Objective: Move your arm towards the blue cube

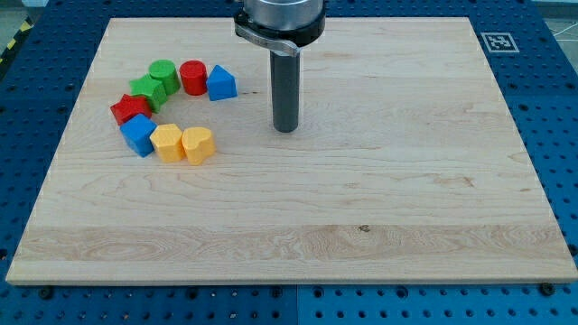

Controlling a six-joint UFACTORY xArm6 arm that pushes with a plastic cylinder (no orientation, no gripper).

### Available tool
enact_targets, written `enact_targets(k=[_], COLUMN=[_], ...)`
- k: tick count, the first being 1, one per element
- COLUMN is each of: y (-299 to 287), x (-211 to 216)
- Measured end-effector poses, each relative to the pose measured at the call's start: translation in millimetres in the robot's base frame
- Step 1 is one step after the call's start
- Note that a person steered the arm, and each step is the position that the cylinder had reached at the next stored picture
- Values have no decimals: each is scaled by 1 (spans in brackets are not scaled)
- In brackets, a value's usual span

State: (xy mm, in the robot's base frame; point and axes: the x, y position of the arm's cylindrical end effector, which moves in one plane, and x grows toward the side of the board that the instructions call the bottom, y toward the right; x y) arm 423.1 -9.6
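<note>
My tip (285, 130), a bare rod grasping nothing, rests on the wooden board (361, 208), well right of 8 clustered blocks. The blue cube (138, 134) sits at the cluster's lower left. Approaching from below probably avoids the yellow blocks (183, 143).

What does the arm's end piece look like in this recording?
A straight, dark grey cylindrical rod hangs from a wider round metallic collar with a dark band at the view's top. My tip is flat-ended and plain. No pincer, cables or markings show on it.
</note>
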Motion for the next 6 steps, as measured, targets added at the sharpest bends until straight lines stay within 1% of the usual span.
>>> enact_targets(k=[1,2,3,4,5,6], y=[-22,-77,-119,-132,-166,-186], x=[31,114,166,166,132,94])
